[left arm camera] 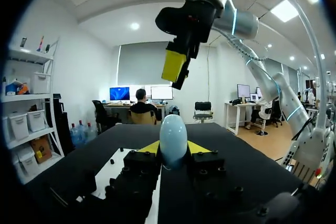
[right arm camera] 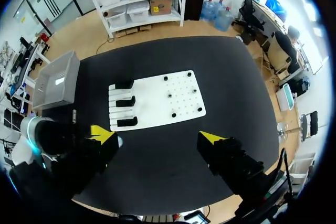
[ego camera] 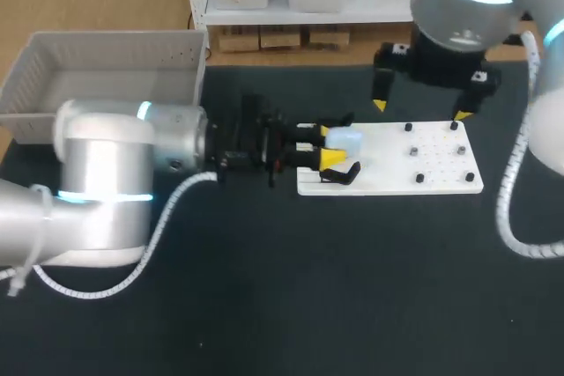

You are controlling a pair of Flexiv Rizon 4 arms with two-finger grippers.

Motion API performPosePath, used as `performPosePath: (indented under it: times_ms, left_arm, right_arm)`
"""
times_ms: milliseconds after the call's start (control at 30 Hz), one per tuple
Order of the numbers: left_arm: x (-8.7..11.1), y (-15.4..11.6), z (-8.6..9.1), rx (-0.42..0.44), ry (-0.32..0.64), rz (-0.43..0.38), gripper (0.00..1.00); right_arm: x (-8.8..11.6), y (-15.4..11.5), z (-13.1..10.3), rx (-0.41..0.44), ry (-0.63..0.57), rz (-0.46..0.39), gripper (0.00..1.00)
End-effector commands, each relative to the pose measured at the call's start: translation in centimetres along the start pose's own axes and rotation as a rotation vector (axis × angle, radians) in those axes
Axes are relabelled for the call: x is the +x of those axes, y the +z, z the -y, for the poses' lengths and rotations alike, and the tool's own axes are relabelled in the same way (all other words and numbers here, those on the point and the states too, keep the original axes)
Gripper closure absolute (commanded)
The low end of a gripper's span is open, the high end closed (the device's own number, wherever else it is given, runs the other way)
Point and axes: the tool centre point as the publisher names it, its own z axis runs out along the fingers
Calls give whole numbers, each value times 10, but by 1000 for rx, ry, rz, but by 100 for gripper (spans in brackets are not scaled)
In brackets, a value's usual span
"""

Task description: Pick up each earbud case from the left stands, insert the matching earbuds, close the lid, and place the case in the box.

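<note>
Since the left gripper [ego camera: 328, 147] is clamped on the pale blue egg-shaped earbud case [ego camera: 345, 140], raised near the white board's [ego camera: 379, 165] 3 black stands [right arm camera: 126, 102], pickup, inserting and closing look done; placing in the grey plastic box [ego camera: 53, 68] is not yet done. The right gripper [ego camera: 419, 110] hangs wide open above the board; the box sits well apart, leaving swing room.

Head view high behind, left wrist low and level, right wrist overhead, all sharing white board [ego camera: 388, 180]
</note>
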Motion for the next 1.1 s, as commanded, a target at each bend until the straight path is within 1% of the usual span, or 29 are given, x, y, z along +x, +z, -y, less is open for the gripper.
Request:
performPosePath:
  times_ms: [33, 100, 167, 267, 333, 367, 400, 467, 533, 567, 600, 633, 733, 900, 933, 1033, 1100]
  left_arm:
    - [-44, -55, 17, -108, 15, -70, 100]
    - [-56, -79, 13, -165, 39, -95, 100]
    - [-65, -104, 5, -240, 50, -112, 100]
    - [-72, -141, -7, -337, 58, -160, 100]
    - [-67, -168, -18, -429, 39, -208, 100]
    - [-64, -180, -23, -461, 27, -211, 100]
    - [-61, -193, -29, -500, 18, -232, 100]
    - [-53, -218, -42, -569, -16, -229, 100]
    - [-45, -241, -55, -643, -37, -272, 100]
    - [-41, -252, -61, -672, -52, -261, 100]
    - [-37, -261, -68, -692, -62, -267, 100]
    - [-35, -269, -74, -710, -63, -294, 100]
    - [-28, -292, -95, -737, -74, -315, 100]
    - [-16, -327, -132, -760, -98, -341, 100]
    - [-11, -338, -142, -769, -107, -336, 100]
    - [2, -358, -166, -767, -122, -351, 100]
    - [10, -365, -176, -768, -133, -357, 100]
  right_arm:
    - [3, 1, 5, -21, 2, 67, 0]
    - [3, 1, 5, -21, 2, 67, 0]
    - [3, 1, 5, -21, 2, 67, 0]
    - [3, 1, 5, -21, 2, 67, 0]
    - [3, 1, 5, -21, 2, 67, 0]
    - [3, 1, 5, -21, 2, 67, 0]
    - [3, 1, 5, -21, 2, 67, 0]
    - [3, 1, 5, -21, 2, 67, 0]
    - [3, 1, 5, -21, 2, 67, 0]
    - [3, 1, 5, -21, 2, 67, 0]
    - [3, 1, 5, -21, 2, 67, 0]
    - [3, 1, 5, -21, 2, 67, 0]
    - [3, 1, 5, -21, 2, 67, 0]
    - [3, 1, 5, -21, 2, 67, 0]
    - [3, 1, 5, -21, 2, 67, 0]
    - [3, 1, 5, -21, 2, 67, 0]
    - [3, 1, 5, -21, 2, 67, 0]
